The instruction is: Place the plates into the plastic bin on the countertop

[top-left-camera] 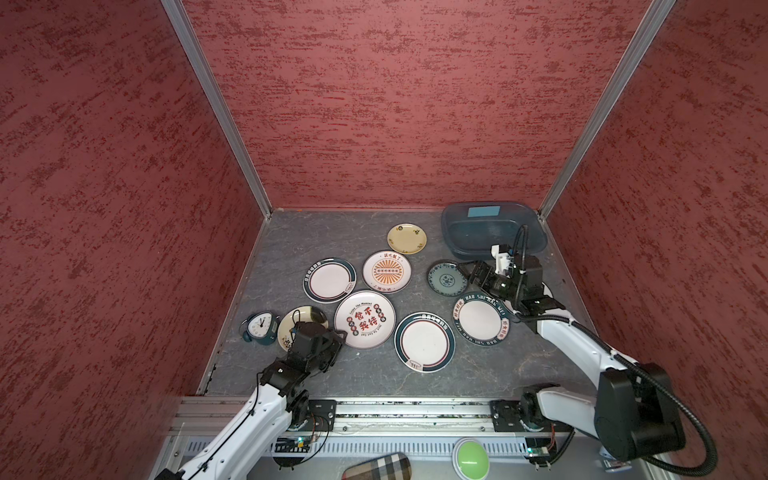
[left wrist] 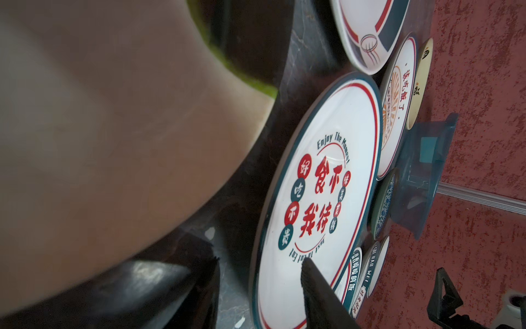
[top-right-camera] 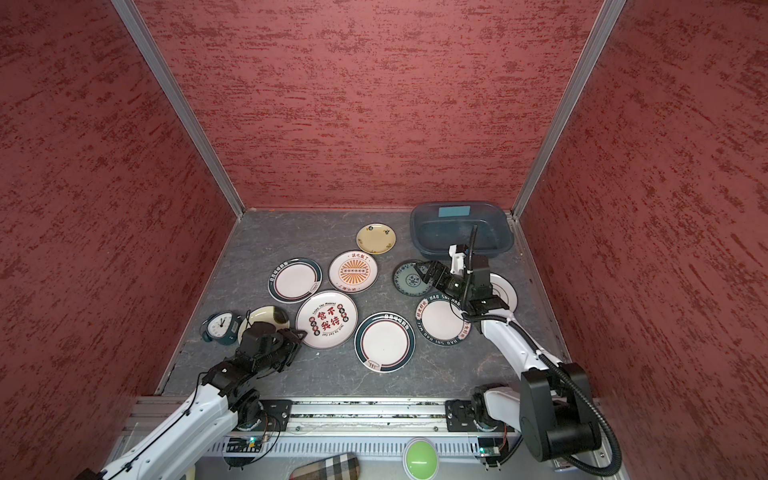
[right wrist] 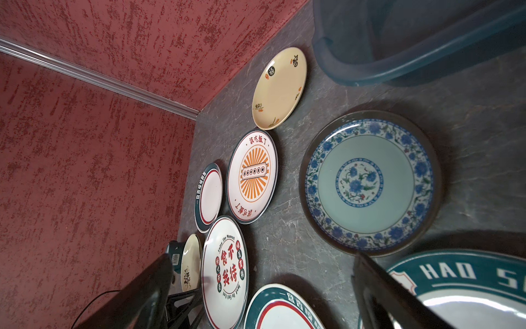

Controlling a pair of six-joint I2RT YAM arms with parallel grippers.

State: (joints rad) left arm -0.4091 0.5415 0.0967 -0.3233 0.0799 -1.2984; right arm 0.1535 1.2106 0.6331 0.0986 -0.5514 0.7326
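Plastic bin (top-left-camera: 457, 239): at the 1 o'clock corner of the table (top-left-camera: 307, 237), with a light blue label (top-left-camera: 483, 212) on its far wall.
Plates: all that show lie on the table, outside the bin.
Small teal plate (top-left-camera: 444, 279): 7 o'clock of the bin, near it.
Cream-yellow plate (top-left-camera: 407, 238): 9 o'clock of the bin.
Sunburst plate (top-left-camera: 387, 271): 7 o'clock of the cream-yellow plate, rims close.
Lettered plate (top-left-camera: 478, 320): 5 o'clock of the small teal plate, partly under the right arm.
White plate (top-right-camera: 508, 293): 2 o'clock of the lettered plate, mostly hidden by that arm.
Red-character plate (top-left-camera: 365, 319): 6 o'clock of the sunburst plate.
Far teal-rimmed plate (top-left-camera: 329, 280): 10 o'clock of the red-character plate, rims meeting.
Near teal-rimmed plate (top-left-camera: 424, 341): 4 o'clock of the red-character plate.
Speckled cream plate (top-left-camera: 289, 322): 9 o'clock of the red-character plate, partly under the left wrist.
Alarm clock (top-left-camera: 261, 326): just beside it at 9 o'clock.
Left gripper (top-left-camera: 338, 345): jaws partly apart, astride the red-character plate's 8 o'clock rim with gaps showing; not clamped.
Right gripper (top-left-camera: 464, 274): jaws wide with nothing between them, at the small teal plate's 3 o'clock edge.
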